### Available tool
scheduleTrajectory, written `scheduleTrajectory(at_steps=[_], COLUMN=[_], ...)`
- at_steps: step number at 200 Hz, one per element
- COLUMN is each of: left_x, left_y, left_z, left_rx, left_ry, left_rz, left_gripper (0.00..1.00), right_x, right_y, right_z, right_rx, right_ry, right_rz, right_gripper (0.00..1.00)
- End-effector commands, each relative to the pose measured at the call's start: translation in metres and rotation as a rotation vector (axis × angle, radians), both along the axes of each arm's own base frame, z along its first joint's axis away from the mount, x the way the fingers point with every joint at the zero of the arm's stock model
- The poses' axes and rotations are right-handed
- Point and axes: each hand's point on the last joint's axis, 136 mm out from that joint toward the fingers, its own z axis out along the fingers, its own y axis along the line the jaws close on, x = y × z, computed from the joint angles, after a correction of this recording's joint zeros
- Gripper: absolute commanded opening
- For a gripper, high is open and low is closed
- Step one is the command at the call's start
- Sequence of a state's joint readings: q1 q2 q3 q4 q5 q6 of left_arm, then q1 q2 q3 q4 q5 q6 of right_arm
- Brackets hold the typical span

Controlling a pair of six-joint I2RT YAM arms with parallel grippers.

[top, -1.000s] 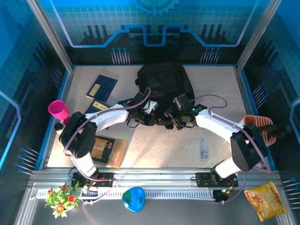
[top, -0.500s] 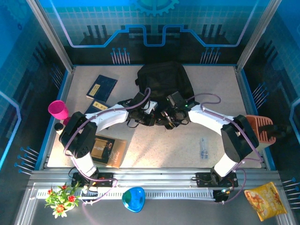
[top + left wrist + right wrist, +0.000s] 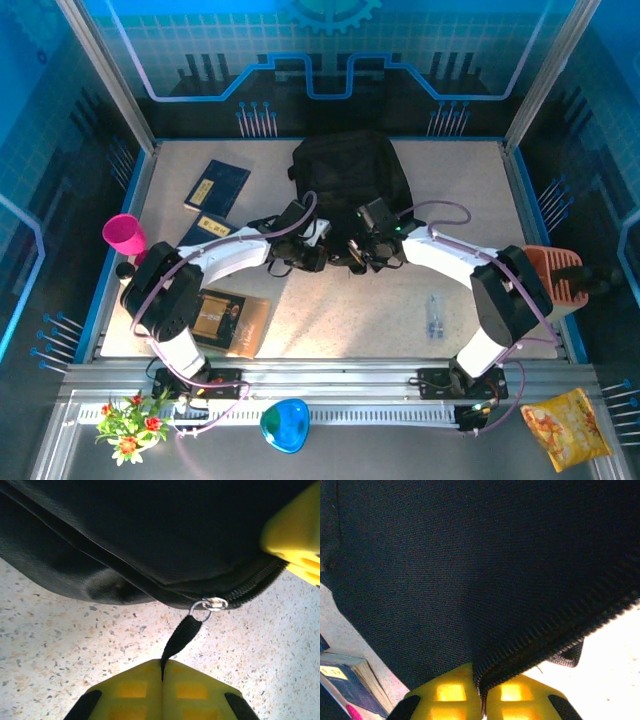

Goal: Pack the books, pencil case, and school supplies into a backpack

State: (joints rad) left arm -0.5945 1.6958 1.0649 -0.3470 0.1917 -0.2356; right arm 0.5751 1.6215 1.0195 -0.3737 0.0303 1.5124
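The black backpack [image 3: 350, 175] lies at the back middle of the table. My left gripper [image 3: 318, 257] is shut on the black zipper pull tab [image 3: 181, 636], which hangs from a metal ring on the slider [image 3: 212, 603] at the backpack's near edge. My right gripper [image 3: 358, 255] is shut on the backpack's zipper edge fabric [image 3: 530, 652], just right of the left gripper. One navy book [image 3: 217, 185] lies at the back left. A second navy book [image 3: 208, 228] sits partly under the left arm. The black-and-tan book [image 3: 228, 320] lies near the left base.
A pink cup [image 3: 125, 234] stands at the left edge. A clear pen-like item [image 3: 434, 316] lies on the table right of middle. An orange basket [image 3: 560, 272] sits at the right edge. A blue item [image 3: 285, 424] and a snack bag [image 3: 572, 426] lie off the table in front.
The left arm has pulled slightly left and toward the near side with the zipper tab. The right gripper moved left along the backpack's edge and stays there.
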Motion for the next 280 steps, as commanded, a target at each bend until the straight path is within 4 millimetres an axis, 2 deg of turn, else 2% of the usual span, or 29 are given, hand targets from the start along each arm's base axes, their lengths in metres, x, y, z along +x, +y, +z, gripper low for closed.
scheduleTrajectory(at_steps=[1, 43, 68, 106, 135, 146, 174, 185, 216, 234, 252, 280], left_x=[0.005, 0.011, 0.017, 0.036, 0.050, 0.050, 0.035, 0.031, 0.012, -0.004, -0.014, -0.021], left_y=[0.022, 0.031, 0.043, 0.063, 0.072, 0.066, 0.038, 0.034, 0.010, -0.006, -0.013, -0.001], left_z=[-0.004, -0.012, -0.017, -0.014, -0.012, -0.009, 0.008, 0.015, 0.053, 0.065, 0.060, 0.025], left_rx=[0.042, 0.073, 0.137, 0.193, 0.191, 0.157, 0.003, -0.030, -0.193, -0.249, -0.246, -0.174], left_ry=[-0.007, 0.002, -0.008, -0.052, -0.061, -0.054, -0.046, -0.050, -0.080, -0.089, -0.078, 0.003], left_rz=[0.089, 0.125, 0.153, 0.194, 0.213, 0.183, 0.057, 0.040, -0.070, -0.148, -0.180, -0.106], left_gripper=[0.00, 0.00, 0.00, 0.00, 0.00, 0.00, 0.00, 0.00, 0.00, 0.00, 0.00, 0.00], right_x=[0.003, 0.002, 0.002, 0.000, -0.004, -0.006, -0.005, -0.004, -0.003, -0.001, 0.001, -0.001], right_y=[-0.018, -0.019, -0.022, -0.033, -0.040, -0.042, -0.041, -0.038, -0.030, -0.025, -0.022, -0.027], right_z=[0.008, 0.012, 0.020, 0.033, 0.035, 0.034, 0.031, 0.029, 0.023, 0.021, 0.023, 0.022], right_rx=[-0.042, -0.043, -0.045, -0.078, -0.095, -0.098, -0.089, -0.083, -0.067, -0.057, -0.050, -0.060], right_ry=[-0.041, -0.062, -0.099, -0.145, -0.146, -0.144, -0.139, -0.133, -0.113, -0.116, -0.122, -0.119], right_rz=[-0.040, -0.029, -0.022, -0.031, -0.045, -0.048, -0.038, -0.029, 0.003, 0.019, 0.030, 0.018], right_gripper=[0.04, 0.01, 0.00, 0.01, 0.01, 0.01, 0.01, 0.01, 0.02, 0.03, 0.06, 0.07])
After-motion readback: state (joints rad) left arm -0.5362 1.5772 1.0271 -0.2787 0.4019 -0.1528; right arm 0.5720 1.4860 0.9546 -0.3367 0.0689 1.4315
